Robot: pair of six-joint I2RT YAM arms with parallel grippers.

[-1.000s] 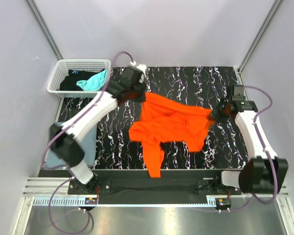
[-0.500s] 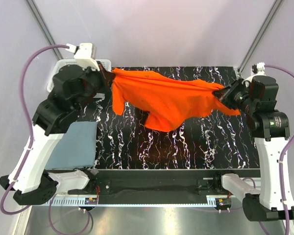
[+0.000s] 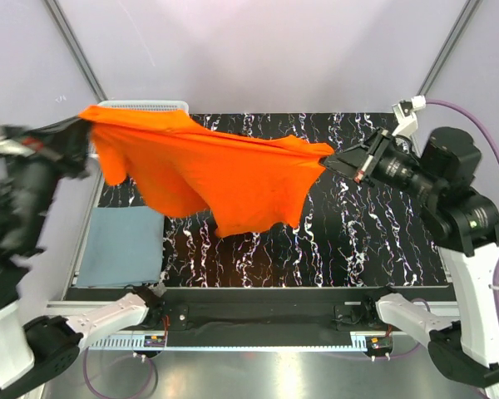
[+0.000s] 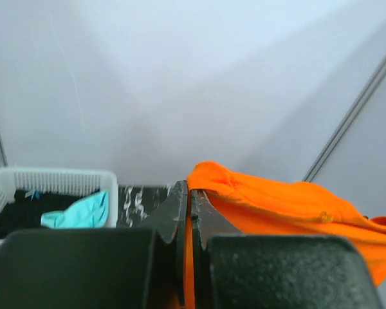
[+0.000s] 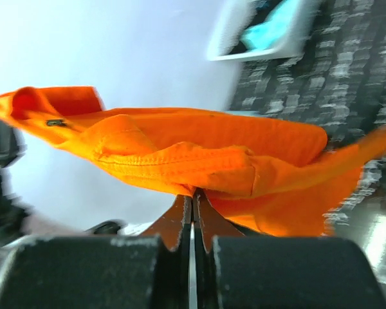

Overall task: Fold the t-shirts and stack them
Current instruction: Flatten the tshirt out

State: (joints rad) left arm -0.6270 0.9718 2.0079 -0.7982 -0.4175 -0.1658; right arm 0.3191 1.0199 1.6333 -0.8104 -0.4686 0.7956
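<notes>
The orange t-shirt (image 3: pixel 216 170) hangs stretched in the air above the black marbled table (image 3: pixel 374 241), held between both arms. My left gripper (image 3: pixel 81 123) is shut on its left end, high over the basket; in the left wrist view (image 4: pixel 188 188) the cloth (image 4: pixel 276 203) is pinched between the jaws. My right gripper (image 3: pixel 326 158) is shut on its right end; the right wrist view (image 5: pixel 193 193) shows a hemmed fold (image 5: pixel 180 161) clamped there. A slate grey-blue t-shirt (image 3: pixel 123 245) lies folded flat at the table's left edge.
A white lattice basket (image 4: pixel 26 183) stands at the back left with a teal tee (image 4: pixel 77 211) and black cloth (image 4: pixel 16 215) inside; in the top view only its rim (image 3: pixel 154 105) shows above the orange cloth. Grey walls enclose the table.
Both arms have risen and pulled apart, lifting the orange t-shirt off the table and stretching it wide. The left gripper has swung far to the left; the shirt now covers the basket.
</notes>
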